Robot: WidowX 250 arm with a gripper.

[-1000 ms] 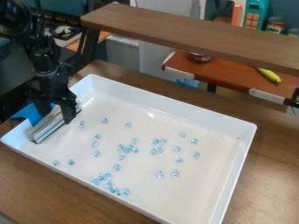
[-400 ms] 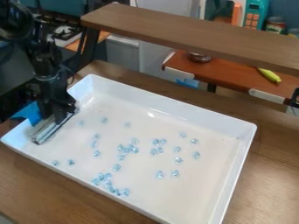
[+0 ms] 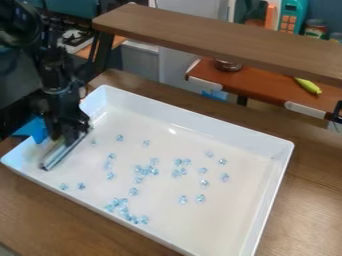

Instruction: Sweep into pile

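White tray (image 3: 200,121): near corner cut off. Arm (image 3: 57,75): cut off upper left. Metal strip (image 3: 59,154): partly hidden by tool (image 3: 65,136).

Metal bar (image 3: 65,151) shifted, farther into tray (image 3: 200,122)

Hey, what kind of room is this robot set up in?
Probably a robot lab with a toy kitchen: a robot gripper hangs over a white tray of small light-blue pieces, with a small stove behind.

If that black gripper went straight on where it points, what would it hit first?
The gripper points down, so probably the silvery bar at its tip, then the white tray's floor; depth is unclear.
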